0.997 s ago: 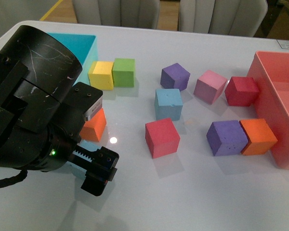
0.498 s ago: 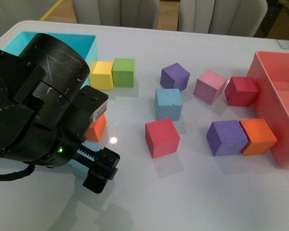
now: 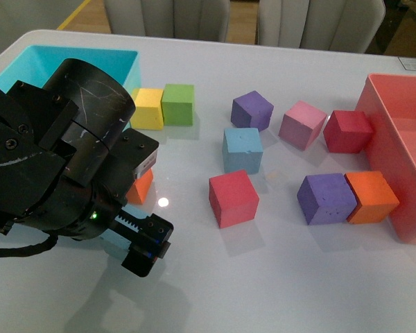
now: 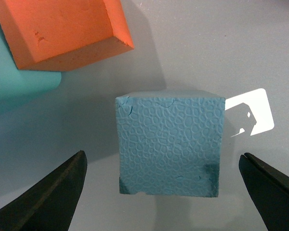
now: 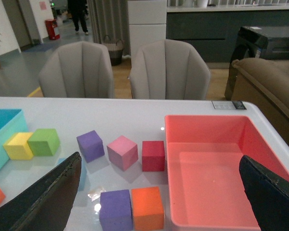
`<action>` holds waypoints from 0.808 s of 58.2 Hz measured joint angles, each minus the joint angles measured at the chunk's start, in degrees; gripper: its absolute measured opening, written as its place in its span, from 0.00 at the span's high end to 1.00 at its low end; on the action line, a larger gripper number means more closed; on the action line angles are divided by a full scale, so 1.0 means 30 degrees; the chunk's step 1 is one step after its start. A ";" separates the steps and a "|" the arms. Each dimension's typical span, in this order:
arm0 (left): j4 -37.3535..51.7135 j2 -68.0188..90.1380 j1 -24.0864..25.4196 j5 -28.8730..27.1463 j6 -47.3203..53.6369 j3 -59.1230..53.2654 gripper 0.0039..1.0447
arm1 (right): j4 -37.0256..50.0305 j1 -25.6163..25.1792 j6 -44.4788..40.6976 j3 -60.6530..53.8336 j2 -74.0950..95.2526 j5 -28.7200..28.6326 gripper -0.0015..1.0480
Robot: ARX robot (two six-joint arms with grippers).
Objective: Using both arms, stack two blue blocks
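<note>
The left arm (image 3: 62, 159) fills the near left of the table in the front view and covers almost all of one blue block (image 4: 169, 144), leaving only a pale sliver beneath it. The left wrist view shows that block whole and flat on the table, between the fingers (image 4: 53, 192) of the left gripper (image 4: 162, 156). The gripper is spread wide and touches nothing, with bare table between each finger and the block's sides. An orange cube (image 4: 62, 29) lies near one corner of the block but apart from it, and the turquoise bin (image 3: 83, 57) is just beyond. The other blue block (image 3: 243, 149) stands mid-table with gaps all round: a red cube (image 3: 234, 199) is just nearer the robot and a purple cube (image 3: 252, 110) is farther off. Bare table (image 3: 277, 298) runs along the near edge in front of the red cube. The right gripper (image 5: 159, 192) hangs high, fingers splayed and holding nothing. Its view takes in the pink tray (image 5: 207, 120) and two chairs (image 5: 169, 67) past the far edge. Of the other blue block it shows only a sliver beside one finger.
</note>
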 joint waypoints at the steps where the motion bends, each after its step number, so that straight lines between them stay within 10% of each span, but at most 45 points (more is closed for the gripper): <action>1: -0.0007 0.0015 0.0007 -0.0007 0.0000 0.0007 0.08 | 0.0000 0.0000 0.0000 0.0000 0.0000 0.0000 0.09; 39: -0.0007 0.1530 0.0022 -0.0015 0.0007 0.0984 0.08 | 0.0000 0.0000 0.0000 0.0000 0.0000 0.0000 0.09; 47: -0.0015 0.1523 0.0022 -0.0044 0.0044 0.0984 0.27 | 0.0000 0.0000 0.0000 0.0000 0.0000 0.0000 0.09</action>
